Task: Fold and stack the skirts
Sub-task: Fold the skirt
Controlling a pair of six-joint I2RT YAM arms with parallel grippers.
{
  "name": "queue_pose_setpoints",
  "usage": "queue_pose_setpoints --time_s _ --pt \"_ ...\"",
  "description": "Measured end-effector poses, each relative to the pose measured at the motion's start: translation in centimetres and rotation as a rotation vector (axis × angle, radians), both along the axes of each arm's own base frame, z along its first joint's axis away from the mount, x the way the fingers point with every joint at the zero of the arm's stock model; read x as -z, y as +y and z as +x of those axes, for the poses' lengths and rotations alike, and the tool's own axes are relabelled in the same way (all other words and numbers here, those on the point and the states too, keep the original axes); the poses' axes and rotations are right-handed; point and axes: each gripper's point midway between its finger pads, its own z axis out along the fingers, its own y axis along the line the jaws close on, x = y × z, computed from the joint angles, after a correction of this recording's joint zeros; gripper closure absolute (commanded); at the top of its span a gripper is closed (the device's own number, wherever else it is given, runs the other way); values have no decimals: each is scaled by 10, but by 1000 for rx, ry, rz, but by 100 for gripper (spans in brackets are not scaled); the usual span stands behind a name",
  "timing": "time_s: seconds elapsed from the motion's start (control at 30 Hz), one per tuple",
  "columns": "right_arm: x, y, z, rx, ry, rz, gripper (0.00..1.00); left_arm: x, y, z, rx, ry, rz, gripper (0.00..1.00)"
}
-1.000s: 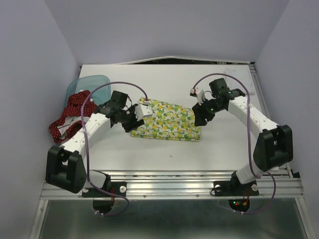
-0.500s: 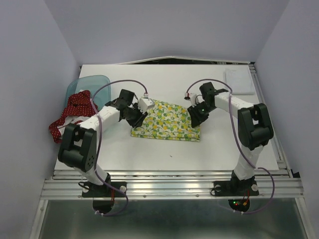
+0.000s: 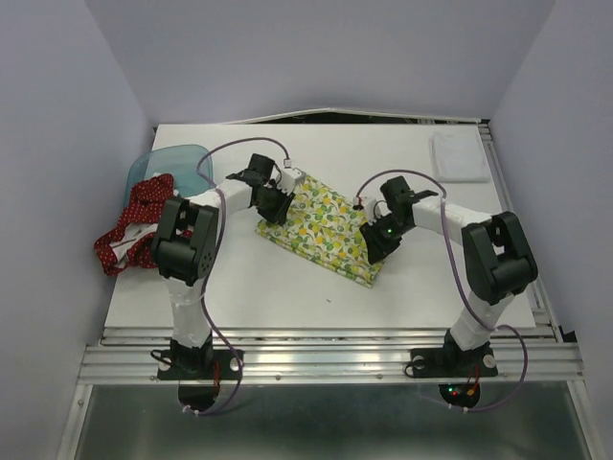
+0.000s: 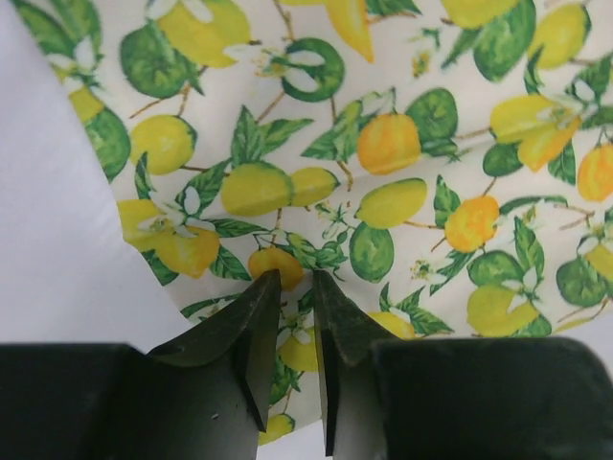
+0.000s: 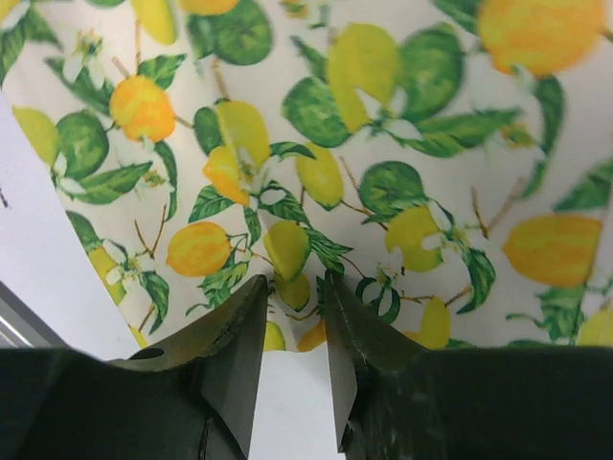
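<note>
The cream lemon-print skirt (image 3: pixel 321 222) lies folded in the middle of the table, set at a slant. My left gripper (image 3: pixel 276 204) is by its near-left corner, jaws nearly closed and pinching the cloth (image 4: pixel 383 144); in the left wrist view the tips (image 4: pixel 292 276) press into the print. My right gripper (image 3: pixel 375 241) is at the near-right corner, and its tips (image 5: pixel 295 280) pinch a puckered edge of the cloth (image 5: pixel 383 125). The red dotted skirt (image 3: pixel 134 220) lies bunched at the left table edge, partly over the blue bin (image 3: pixel 177 158).
A white flat pad (image 3: pixel 455 153) lies at the far right of the table. The table's front rail (image 3: pixel 326 359) runs along the bottom. Grey walls close in the left, back and right sides.
The lemon skirt has turned clockwise: its left end went farther back, its right end came nearer. Both grippers moved with it, the left away and the right toward the front.
</note>
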Motion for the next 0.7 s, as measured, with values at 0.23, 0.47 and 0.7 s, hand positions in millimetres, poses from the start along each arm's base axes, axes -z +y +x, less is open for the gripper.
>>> queue_pose_setpoints --time_s 0.23,0.47,0.7 --pt "-11 71 -64 -147 140 71 54 -8 -29 85 -11 -83 -16 59" --pt "-91 130 -54 -181 160 316 49 -53 -24 108 -67 -190 -10 50" --pt "-137 103 20 -32 24 396 50 -167 -10 68 -129 -392 -179 51"
